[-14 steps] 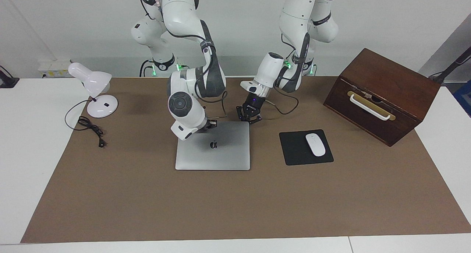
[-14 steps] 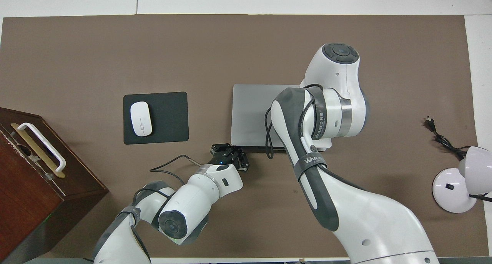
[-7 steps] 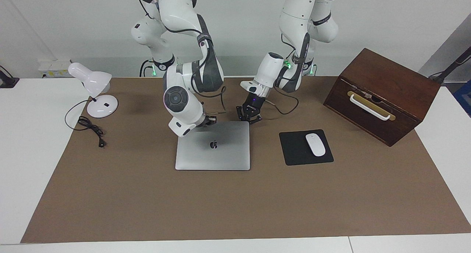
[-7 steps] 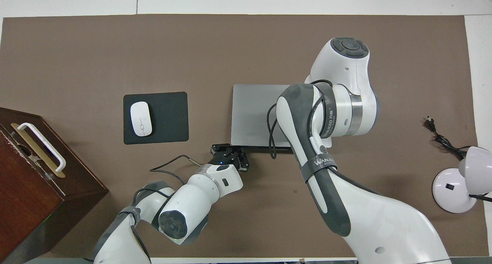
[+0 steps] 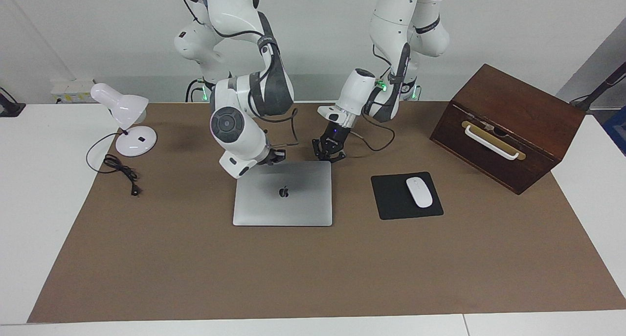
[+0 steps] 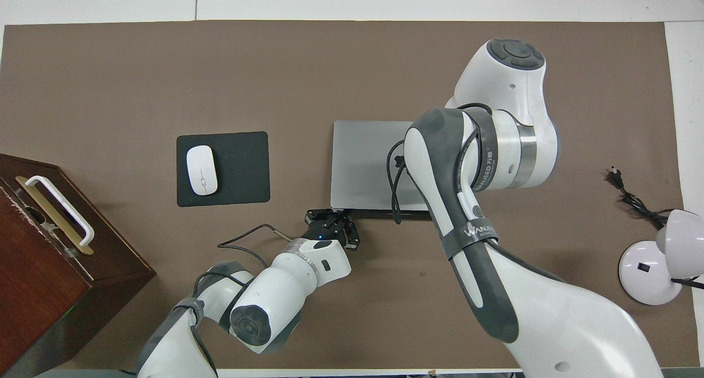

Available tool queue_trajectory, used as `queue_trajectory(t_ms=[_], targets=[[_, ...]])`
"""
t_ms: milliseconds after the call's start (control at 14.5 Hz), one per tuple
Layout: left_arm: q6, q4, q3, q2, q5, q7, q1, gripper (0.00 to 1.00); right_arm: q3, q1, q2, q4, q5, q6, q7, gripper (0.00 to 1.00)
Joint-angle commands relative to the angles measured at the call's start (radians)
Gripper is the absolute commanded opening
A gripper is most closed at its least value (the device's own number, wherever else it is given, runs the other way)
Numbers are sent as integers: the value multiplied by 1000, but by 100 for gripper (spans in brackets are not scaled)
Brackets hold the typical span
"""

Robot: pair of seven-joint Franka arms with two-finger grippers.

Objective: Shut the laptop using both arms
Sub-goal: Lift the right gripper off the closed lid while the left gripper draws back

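Brown mat (image 5: 313,272) covers the table. Laptop (image 5: 282,199) lies shut flat at its centre, logo up. Wooden box (image 5: 506,125) sits at 3 o'clock in the facing view, mouse pad (image 5: 391,199) between. Right gripper (image 5: 277,156) and left gripper (image 5: 328,153), both closed and empty, hover at the laptop's 12 o'clock edge.
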Motion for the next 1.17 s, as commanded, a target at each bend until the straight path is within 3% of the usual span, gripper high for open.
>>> queue_trajectory(t_ms=[0,622,1105], targets=[[-5,-50,10,2,8,-5,-33,0,3,-47,-13,45,19,-65,-20,0],[-8,-50,10,-20,8,-18,-76,0,75,-207,-41,148,-35,-125,-18,0],[-39,-50,10,-64,6,-63,-126,0,230,-339,-105,160,-151,-111,-18,0]])
